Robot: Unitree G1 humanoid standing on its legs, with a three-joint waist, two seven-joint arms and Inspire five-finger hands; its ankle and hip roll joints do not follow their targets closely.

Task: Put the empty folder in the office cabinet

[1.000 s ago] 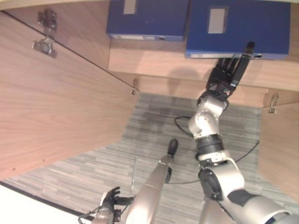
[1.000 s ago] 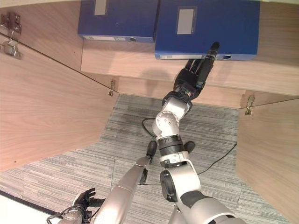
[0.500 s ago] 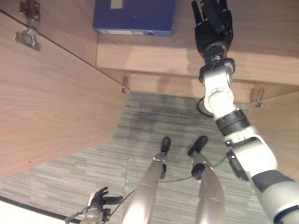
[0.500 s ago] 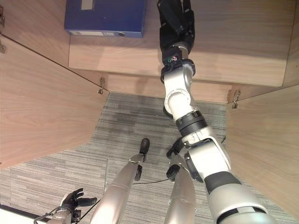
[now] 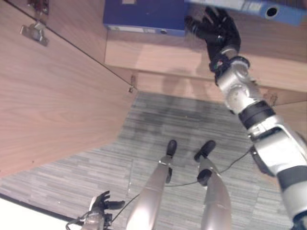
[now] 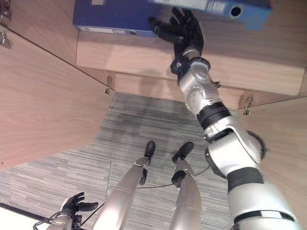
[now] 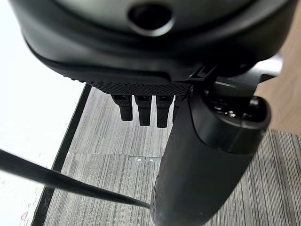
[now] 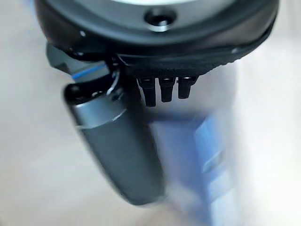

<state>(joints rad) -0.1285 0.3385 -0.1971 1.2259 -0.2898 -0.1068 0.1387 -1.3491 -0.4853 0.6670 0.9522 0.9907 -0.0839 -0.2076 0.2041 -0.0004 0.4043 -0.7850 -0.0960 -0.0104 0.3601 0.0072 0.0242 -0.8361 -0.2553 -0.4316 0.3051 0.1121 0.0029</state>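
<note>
One blue folder [image 6: 225, 7] just above the spread, unclenched right hand [image 6: 184, 29], fingertips against it.

Two blue folders are in sight: one folder [image 5: 144, 14] lies flat on the cabinet shelf [image 5: 163, 57], and a second folder [image 6: 216, 6] sits tilted at the top edge above the right hand [image 6: 183, 29]. Two cabinet doors stand open, a left door [image 5: 53, 100] and a right door [image 6: 283, 148], with three metal hinges countable in all, one hinge high on the left door and single ones at the shelf's lower corners [image 6: 109, 84] [image 6: 248, 104]. Two hands count too, the other being the left hand [image 5: 100, 206] low over the carpet [image 5: 158, 129].
</note>
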